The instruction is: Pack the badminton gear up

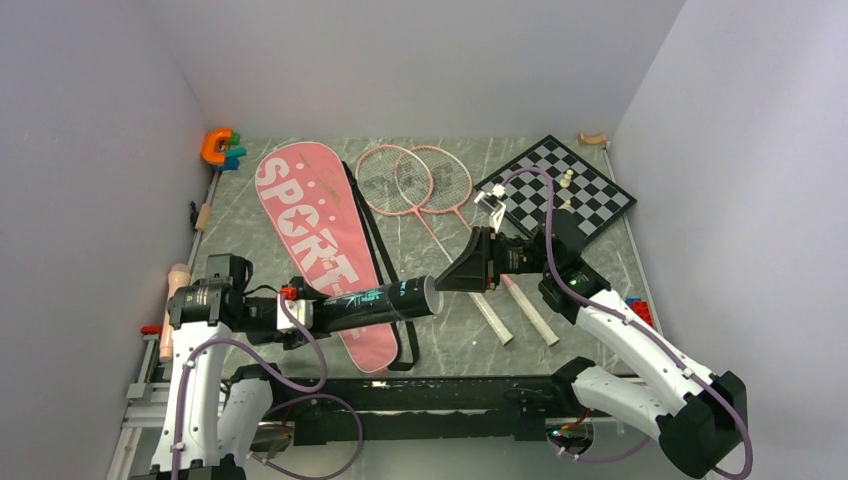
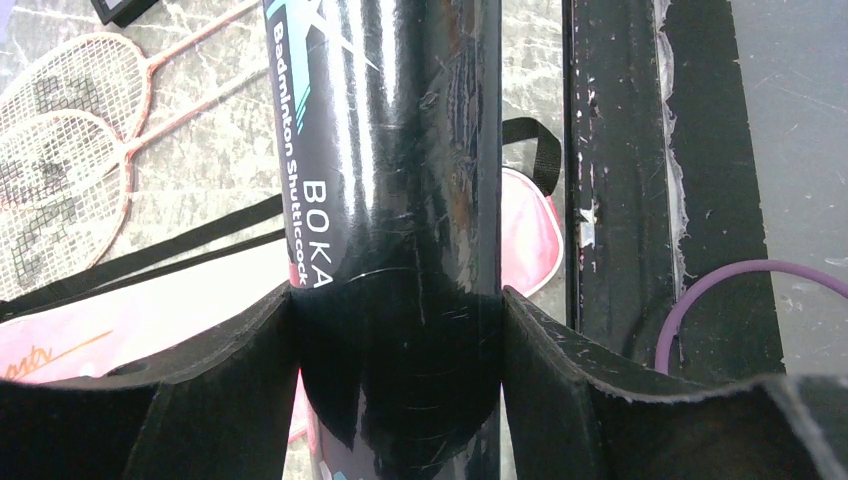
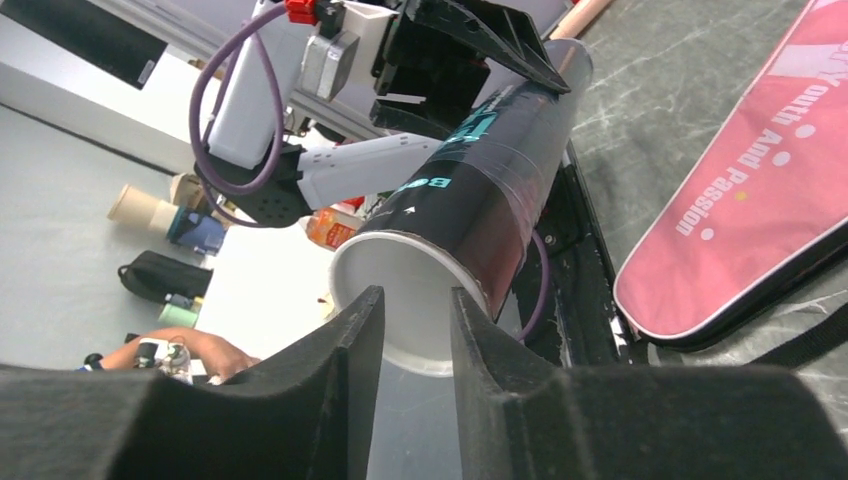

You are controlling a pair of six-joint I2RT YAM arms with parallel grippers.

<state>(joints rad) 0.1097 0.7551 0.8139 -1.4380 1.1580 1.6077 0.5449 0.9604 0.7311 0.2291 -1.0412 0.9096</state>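
**Entry: badminton gear, packing status**

- Shuttlecock tube (image 1: 375,300): dark, printed "Badminton Shuttlecock". Held off the tabletop (image 1: 450,340), roughly level, above the near end of the bag, with its pale end facing right. Whether anything is inside it cannot be told.
- Left end effector (image 2: 398,330): clenched on the tube, one finger on either side of its body.
- Right end effector (image 3: 415,330): fingers narrowly parted with nothing seen between them. It sits just in front of the tube's pale end, apart from it.
- Pink "SPORT" racket bag (image 1: 310,230): lies flat on the tabletop's left half with its black strap trailing along the right edge. It looks unfilled. Whether the zip is open cannot be seen.
- Two pink-framed rackets (image 1: 385,180): outside the bag, just to its right. The heads overlap and the white handles point toward the arms.
- Shuttlecocks: none identified with certainty.
- Not gear: chessboard (image 1: 575,195), orange C-shaped toy (image 1: 215,147).

**Judgement:** early stage. Only the tube is in hand. The rackets and the tube are still to be bagged, and the bag then closed.
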